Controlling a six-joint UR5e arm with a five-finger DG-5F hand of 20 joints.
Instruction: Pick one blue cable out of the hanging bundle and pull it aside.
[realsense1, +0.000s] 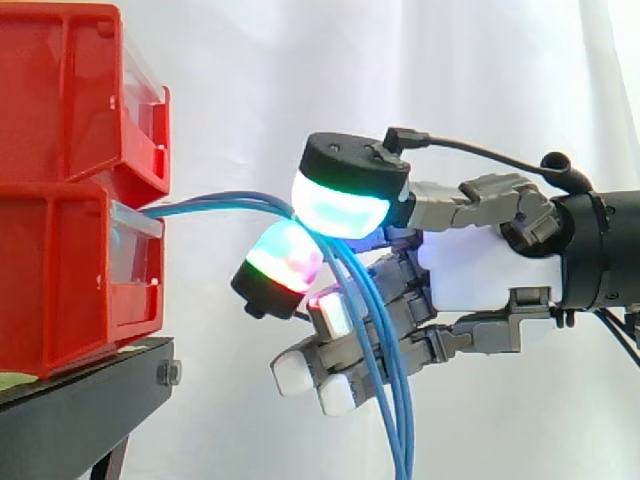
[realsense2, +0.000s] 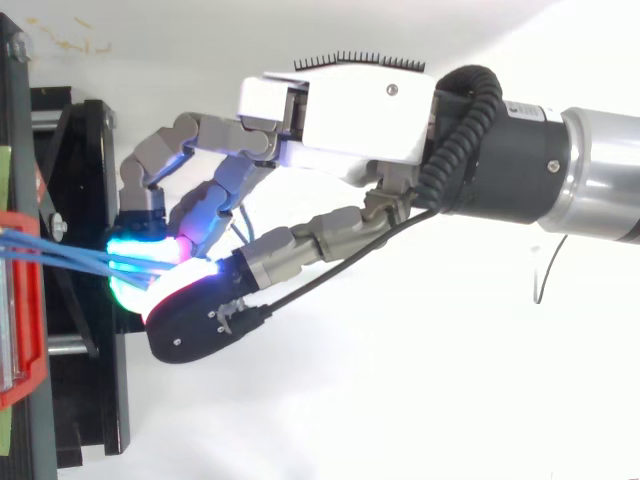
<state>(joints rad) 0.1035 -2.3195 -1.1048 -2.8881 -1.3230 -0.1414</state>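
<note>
hand (realsense1: 470, 270) pinches the blue cables (realsense1: 215, 205) between two glowing pads (realsense1: 340, 205), just off the red bin (realsense1: 60, 290). grasp step looks made, though more than one seems caught. next: pull aside, away from bin.

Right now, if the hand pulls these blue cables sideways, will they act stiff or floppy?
Probably floppy: the blue cables leave the red bin and droop straight down. Thin, so likely light, and may slip between the hand's rounded pads.
</note>
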